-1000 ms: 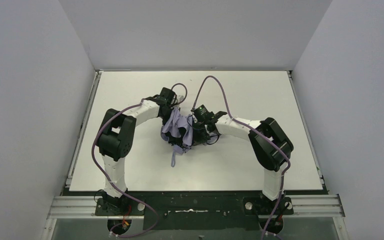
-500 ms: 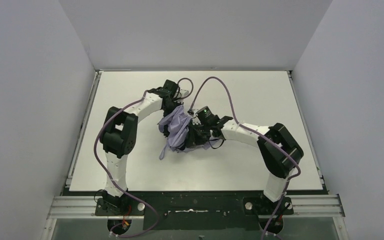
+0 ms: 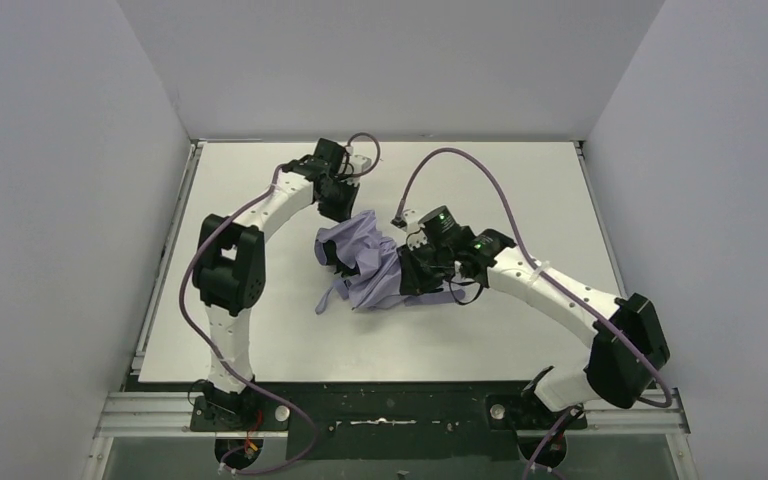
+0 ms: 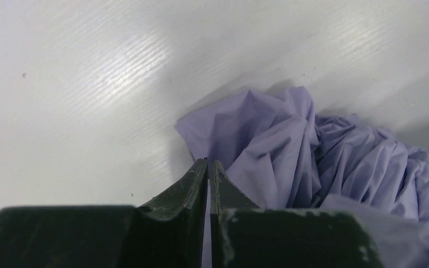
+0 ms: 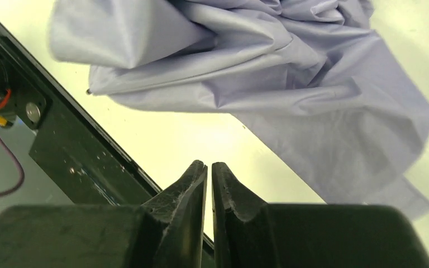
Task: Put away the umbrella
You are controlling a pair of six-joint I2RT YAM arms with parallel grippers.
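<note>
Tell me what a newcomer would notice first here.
The umbrella stands out first: a crumpled lavender heap in the middle of the table, not folded away. The left end effector sits at its far left edge and the right end effector on its right side. Both are nearly closed, and the right one grips nothing.

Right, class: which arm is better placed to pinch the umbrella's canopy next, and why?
Probably the left arm: its shut jaws sit at the edge of the umbrella fabric. The right arm has shut jaws too, but bare table separates them from the canopy.
</note>
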